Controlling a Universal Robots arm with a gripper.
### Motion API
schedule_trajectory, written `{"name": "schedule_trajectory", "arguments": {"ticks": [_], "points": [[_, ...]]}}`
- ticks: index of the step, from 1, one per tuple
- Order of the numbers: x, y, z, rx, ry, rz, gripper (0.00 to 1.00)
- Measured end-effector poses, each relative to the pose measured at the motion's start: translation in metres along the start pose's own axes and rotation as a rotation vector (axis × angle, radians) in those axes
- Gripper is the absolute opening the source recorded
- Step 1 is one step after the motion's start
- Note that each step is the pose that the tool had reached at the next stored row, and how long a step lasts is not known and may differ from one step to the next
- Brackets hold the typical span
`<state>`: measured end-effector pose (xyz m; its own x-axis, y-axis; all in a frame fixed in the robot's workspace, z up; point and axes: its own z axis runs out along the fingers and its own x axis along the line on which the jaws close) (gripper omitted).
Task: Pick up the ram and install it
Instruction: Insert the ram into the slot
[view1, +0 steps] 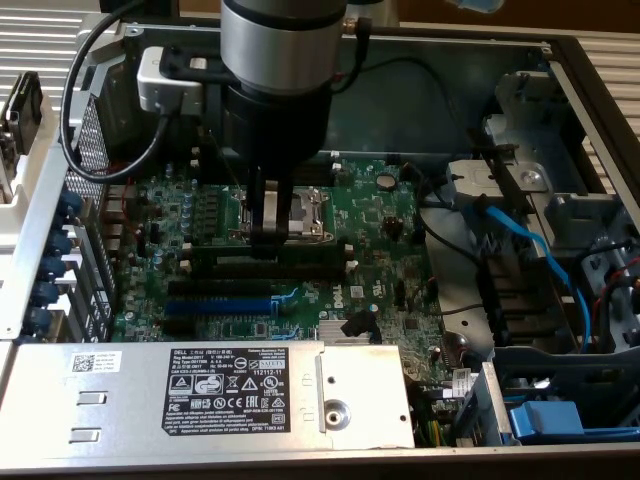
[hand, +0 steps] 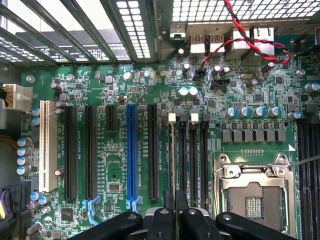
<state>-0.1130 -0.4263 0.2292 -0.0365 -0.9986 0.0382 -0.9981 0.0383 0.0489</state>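
The gripper (view1: 268, 235) jaws pinch the ram (view1: 300, 254), which stands on edge in a memory slot at mid-frame on the motherboard (view1: 385, 225). Pickup looks done. Full seating is unclear, and it is not released.

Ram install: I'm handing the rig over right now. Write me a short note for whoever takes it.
Hand: shut on the ram, gripping its top edge near mid-length.
Ram: upright, lined up along the memory slot farthest from the processor socket; the neighbouring memory slots are empty.
Done: ram picked up and brought to the slot.
Left: I cannot tell whether it is fully seated or whether the white end clip has latched; the hand has not let go.
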Motion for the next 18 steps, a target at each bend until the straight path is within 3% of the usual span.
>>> {"name": "schedule_trajectory", "arguments": {"ticks": [7,18], "points": [[-0.0001,0.0000,0.0014,-0.0002,-0.0004,-0.001,0.13],[0.0023,0.0008,0.0017,-0.0003,-0.0065,-0.001,0.13]]}}
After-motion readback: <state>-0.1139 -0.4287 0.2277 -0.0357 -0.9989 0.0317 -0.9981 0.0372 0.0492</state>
